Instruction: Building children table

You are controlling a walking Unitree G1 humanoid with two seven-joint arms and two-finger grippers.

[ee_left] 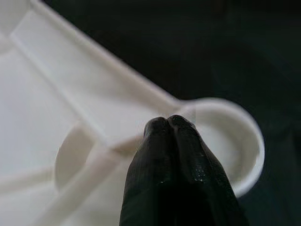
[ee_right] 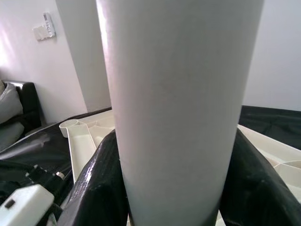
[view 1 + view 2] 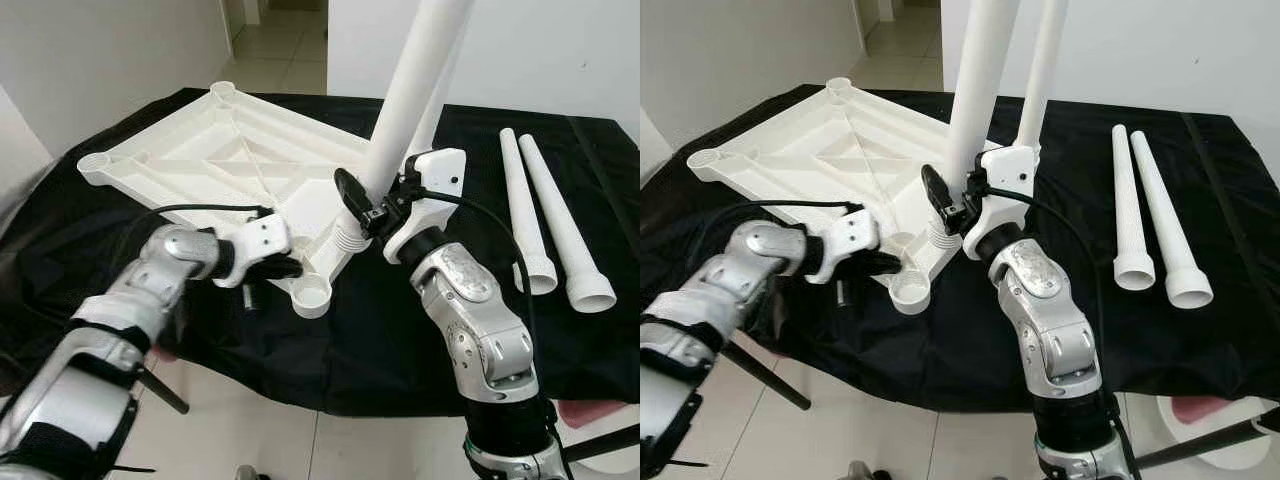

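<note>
An upturned white moulded-plastic children's tabletop [image 3: 240,150], ribs and corner sockets facing up, lies on a black cloth-covered surface [image 3: 400,340], reaching from the far left toward the middle of the near edge. The right gripper [image 3: 362,200] is clamped around a long white tapered plastic leg [image 3: 415,80] just above its ribbed threaded foot, which is held in the air above the tabletop's right side; the leg leans slightly rather than standing plumb. A second white leg [image 3: 1042,70] already stands upright in the corner behind it. The left gripper [image 3: 268,266], fingers pressed together and holding nothing, is moving quickly by the tabletop's rim beside the empty round socket [image 3: 312,294] at the near corner. Two more white tapered plastic legs [image 3: 555,215] lie side by side toward the right edge of the surface, flared ends nearest the robot.

The parts look light, stiff and hollow, with a smooth, fairly slippery finish. The leg seems best held low, close to the thread, where a twist carries cleanly. A grip higher up would likely let the long tube lever sideways and cross the thread. The light tabletop may skate on the cloth unless pinned.
</note>
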